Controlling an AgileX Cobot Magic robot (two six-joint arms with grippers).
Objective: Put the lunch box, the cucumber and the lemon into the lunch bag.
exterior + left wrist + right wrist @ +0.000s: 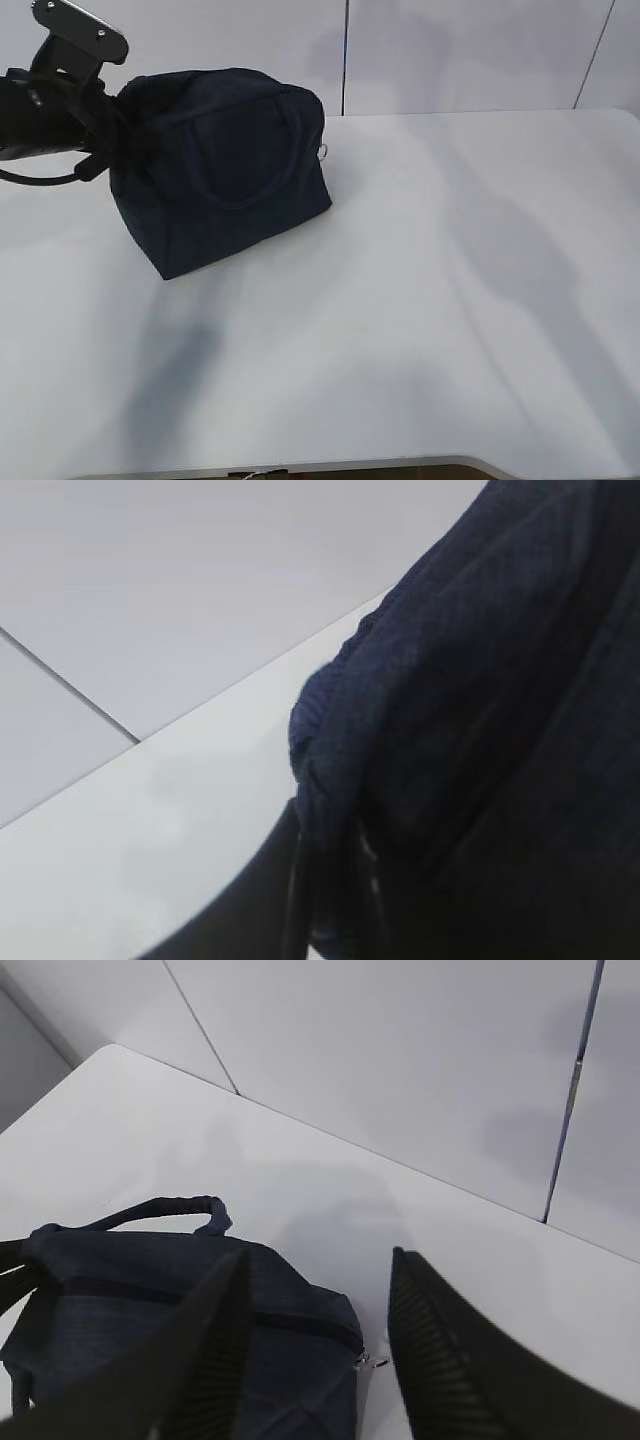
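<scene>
At the far left of the exterior view I have the left arm [50,100] pressed against the left end of the lunch bag [225,165], which sits closed on the table [450,300] toward the back left. In the left wrist view navy fabric bunches directly against dark finger parts at the bottom edge, but I cannot tell how far those jaws stand apart or whether they grip the fabric. The bag's long axis runs from the left arm toward the centre of the table, with one looped handle lying flat on its near face and the silver ring pull [325,152] at its right end. The right gripper [310,1350] is absent from the exterior view; in its own wrist view it is held well away from the bag's right end, jaws clearly parted and holding nothing, the zipper line [200,1305] running beyond it and the ring pull visible between the fingers. I see no lunch box, cucumber or lemon in any view. I judge the right arm nearer the pull.
</scene>
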